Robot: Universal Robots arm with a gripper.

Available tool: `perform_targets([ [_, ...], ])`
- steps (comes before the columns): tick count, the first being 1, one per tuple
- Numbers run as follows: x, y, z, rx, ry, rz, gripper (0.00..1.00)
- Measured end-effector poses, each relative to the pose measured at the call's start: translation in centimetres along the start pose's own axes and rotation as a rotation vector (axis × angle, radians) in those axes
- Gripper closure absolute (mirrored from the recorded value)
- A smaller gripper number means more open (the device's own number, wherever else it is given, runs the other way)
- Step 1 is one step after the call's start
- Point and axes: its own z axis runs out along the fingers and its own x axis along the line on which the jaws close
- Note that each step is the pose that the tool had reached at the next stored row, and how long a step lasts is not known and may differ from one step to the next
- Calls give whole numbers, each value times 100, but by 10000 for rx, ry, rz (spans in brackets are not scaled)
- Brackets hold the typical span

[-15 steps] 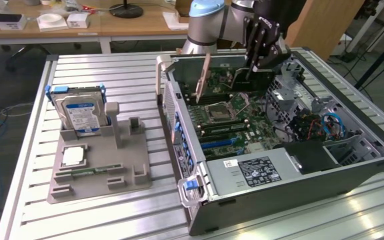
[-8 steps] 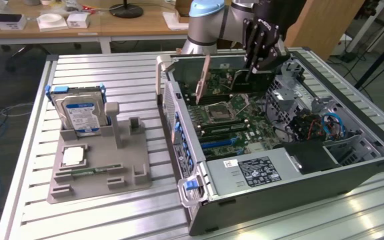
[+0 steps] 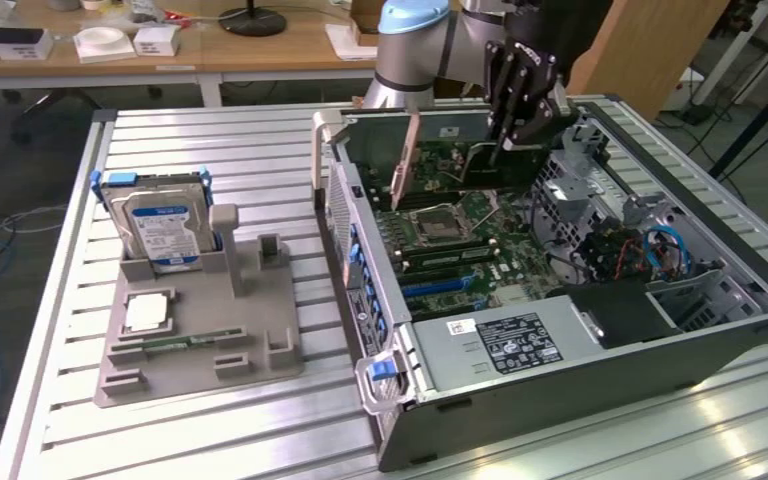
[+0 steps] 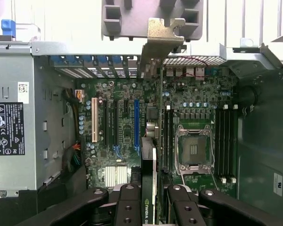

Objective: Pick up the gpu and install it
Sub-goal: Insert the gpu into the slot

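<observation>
My gripper [image 3: 518, 118] is shut on the gpu [image 3: 454, 150], a thin dark card with a silvery end bracket [image 3: 406, 165]. I hold it on edge inside the open computer case [image 3: 357, 215], over the far part of the motherboard [image 3: 471, 245]. In the wrist view the gpu [image 4: 153, 160] shows edge-on between my black fingers [image 4: 129, 205]. Its bracket [image 4: 162, 37] points at the case's rear slot wall, and the card lies just beside the blue expansion slot [image 4: 136, 122]. Whether its lower edge touches a slot I cannot tell.
A power supply [image 3: 511, 340] fills the near end of the case, and a bare CPU socket [image 4: 193, 146] lies beside the card. On the exterior view's left, a grey holder [image 3: 197, 330] carries a hard drive [image 3: 157, 230] and a memory stick [image 3: 177, 343].
</observation>
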Motion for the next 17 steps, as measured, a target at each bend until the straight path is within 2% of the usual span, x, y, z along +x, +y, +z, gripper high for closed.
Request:
perform_targets([
  [17,2,-14,82,-1,1,-26,74],
])
